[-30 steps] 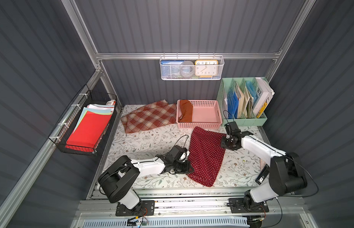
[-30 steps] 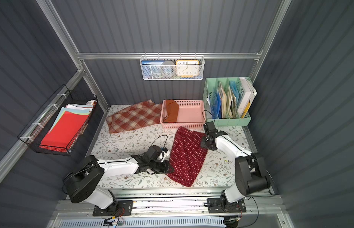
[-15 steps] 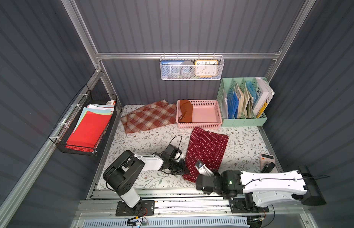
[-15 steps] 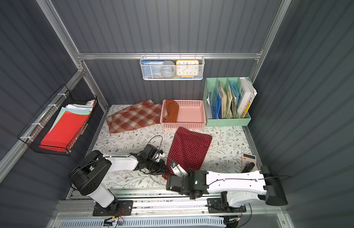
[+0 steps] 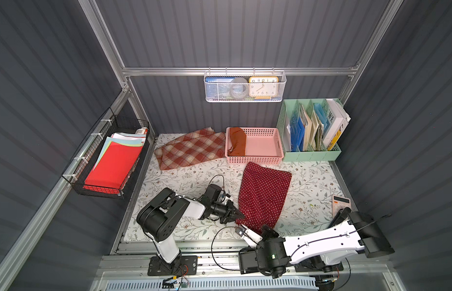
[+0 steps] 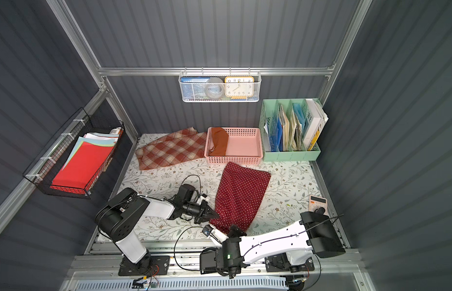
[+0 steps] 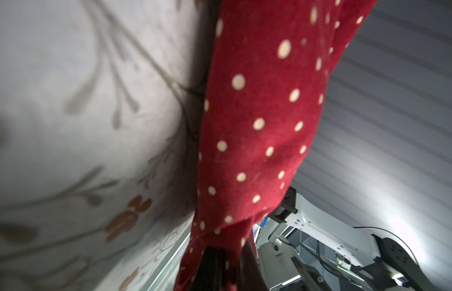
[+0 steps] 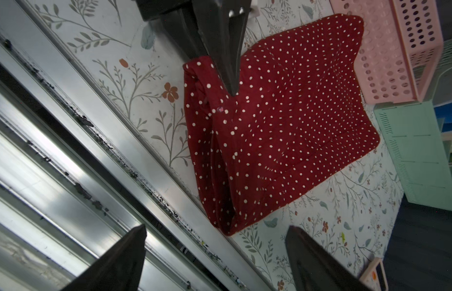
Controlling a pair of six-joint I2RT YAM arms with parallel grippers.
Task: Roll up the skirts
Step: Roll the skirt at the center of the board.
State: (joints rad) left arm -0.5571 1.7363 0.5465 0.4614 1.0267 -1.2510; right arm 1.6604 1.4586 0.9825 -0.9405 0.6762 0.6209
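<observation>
Where the floral table (image 5: pixel 184 176) fills the floor of the booth, the three skirts sit apart from one another. The plaid skirt (image 5: pixel 192 150) is the widest. It lies spread and a little rumpled at the far left, its right edge just beside the basket (image 5: pixel 260 159).

The dotted skirt (image 5: pixel 264 194) lies mostly flat in the middle of the table. It runs from just in front of the basket down to the near edge, where the right wrist view shows its end doubled into loose folds.

The basket stands at the far edge, between the plaid skirt and a green file rack (image 5: pixel 310 156). The orange skirt (image 5: pixel 237 144) lies inside it against the left wall. It looks rolled or folded into a bundle, though the top views are too coarse to say which.

The left gripper (image 5: pixel 238 216) lies low over the table at the dotted skirt's near left corner. Its jaws are clenched on a pinch of that cloth, which is raised a little off the table there.

The right gripper (image 8: pixel 217 226) hangs over the near rail (image 8: pixel 119 141), just short of the skirt's folded end. Its jaws are spread wide with nothing between them.

A calculator (image 5: pixel 341 202) lies near the table's right edge, well apart from the skirts.
</observation>
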